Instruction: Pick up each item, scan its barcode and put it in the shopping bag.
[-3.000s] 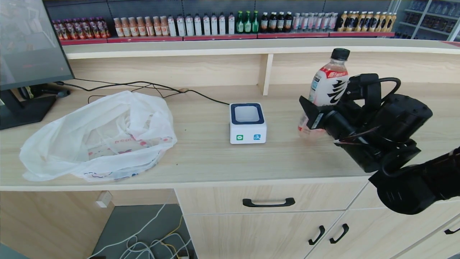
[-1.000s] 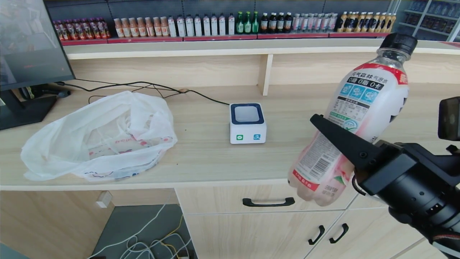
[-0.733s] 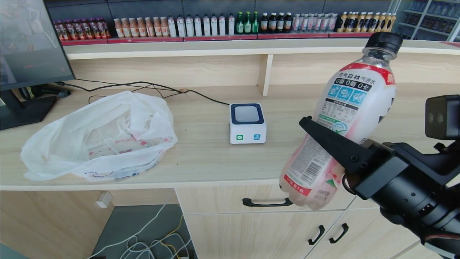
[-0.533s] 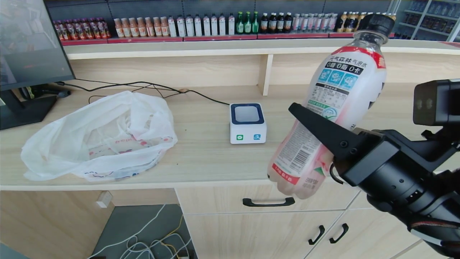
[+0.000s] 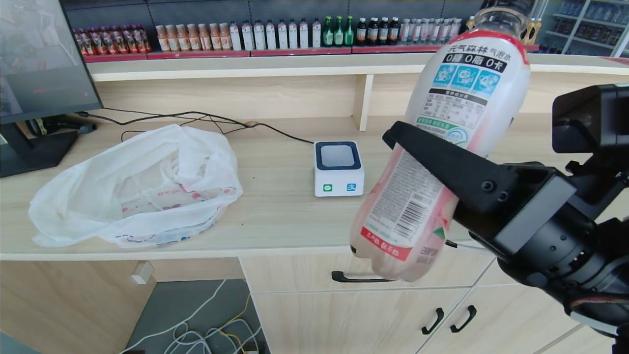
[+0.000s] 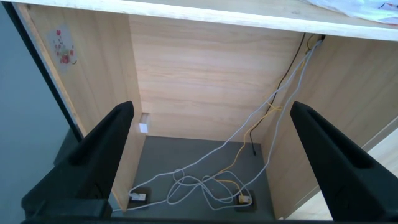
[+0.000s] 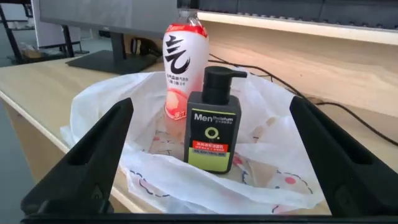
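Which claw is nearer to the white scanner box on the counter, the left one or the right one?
Right. The right claw holds the bottle in the air to the right of the scanner; the left claw hangs open low, below the edge of the counter.

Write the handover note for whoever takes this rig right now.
Left gripper: open, empty, low, facing the space under the counter.
Right gripper: shut on the bottle, held up tilted, right of the scanner; barcode toward the head camera.
Bag: open on the counter, left of the scanner.
Right wrist view: a pump bottle and a second bottle upright in a white bag; the head view's bag shows neither, so check.
Done: bottle picked up. Left: scan it, bag it.
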Available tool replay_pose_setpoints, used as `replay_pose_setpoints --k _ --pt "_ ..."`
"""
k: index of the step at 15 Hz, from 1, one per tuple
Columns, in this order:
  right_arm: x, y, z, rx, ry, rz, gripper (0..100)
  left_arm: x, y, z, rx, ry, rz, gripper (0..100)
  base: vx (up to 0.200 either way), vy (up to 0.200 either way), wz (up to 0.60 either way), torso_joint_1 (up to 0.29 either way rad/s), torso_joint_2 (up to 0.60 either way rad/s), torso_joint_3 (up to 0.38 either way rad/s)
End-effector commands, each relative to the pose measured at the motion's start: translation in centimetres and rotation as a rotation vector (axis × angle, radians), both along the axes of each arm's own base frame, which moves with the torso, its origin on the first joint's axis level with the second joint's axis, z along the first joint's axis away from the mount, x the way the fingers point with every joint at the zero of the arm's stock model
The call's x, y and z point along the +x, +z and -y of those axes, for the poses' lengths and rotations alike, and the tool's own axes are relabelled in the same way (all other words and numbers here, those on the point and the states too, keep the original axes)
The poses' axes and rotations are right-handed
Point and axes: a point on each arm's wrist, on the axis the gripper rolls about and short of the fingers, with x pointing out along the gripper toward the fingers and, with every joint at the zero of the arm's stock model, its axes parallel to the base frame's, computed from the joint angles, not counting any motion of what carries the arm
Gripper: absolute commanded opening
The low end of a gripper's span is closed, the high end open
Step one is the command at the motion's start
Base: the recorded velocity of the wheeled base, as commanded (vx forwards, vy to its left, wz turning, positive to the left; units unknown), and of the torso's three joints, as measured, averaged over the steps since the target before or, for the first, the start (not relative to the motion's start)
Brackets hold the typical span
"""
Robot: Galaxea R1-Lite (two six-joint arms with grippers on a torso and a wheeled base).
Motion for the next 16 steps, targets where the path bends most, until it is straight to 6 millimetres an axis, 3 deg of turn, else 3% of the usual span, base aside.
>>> replay_pose_setpoints --k 1,4,5,7,9,10,12,15,16 --pt "-6.8 1.9 5.3 0.017 0.015 0.066 100 0.0 0.0 0.0 0.000 0.001 0.000 100 0.000 0.000 0.00 0.000 0.00 0.000" --pt "-12.1 -0.8 9.2 -0.027 0.040 0.020 100 0.0 0.0 0.0 0.000 0.001 0.000 100 0.000 0.000 0.00 0.000 0.00 0.000" --pt "-12.3 -1.0 9.4 -0.030 0.040 0.016 100 0.0 0.0 0.0 0.000 0.001 0.000 100 0.000 0.000 0.00 0.000 0.00 0.000" --pt "-15.0 -0.6 11.7 -0.009 0.042 0.050 100 0.0 0.0 0.0 0.000 0.001 0.000 100 0.000 0.000 0.00 0.000 0.00 0.000" --pt "-17.2 -1.4 13.6 -0.040 0.045 0.005 100 0.0 0.0 0.0 0.001 0.001 0.000 100 0.000 0.000 0.00 0.000 0.00 0.000" --pt "-19.5 -3.6 15.6 -0.130 0.048 -0.084 100 0.0 0.0 0.0 0.003 -0.001 0.000 100 0.000 0.000 0.00 0.000 0.00 0.000" --pt "-21.8 -6.6 17.6 -0.301 0.071 -0.177 100 0.0 0.0 0.0 0.004 -0.001 0.000 100 0.000 0.000 0.00 0.000 0.00 0.000" --pt "-23.6 -10.4 19.1 -0.306 0.086 -0.270 100 0.0 0.0 0.0 0.004 -0.001 0.000 100 0.000 0.000 0.00 0.000 0.00 0.000" --pt "-23.9 -10.8 19.3 -0.283 0.081 -0.280 100 0.0 0.0 0.0 0.004 -0.001 0.000 100 0.000 0.000 0.00 0.000 0.00 0.000"
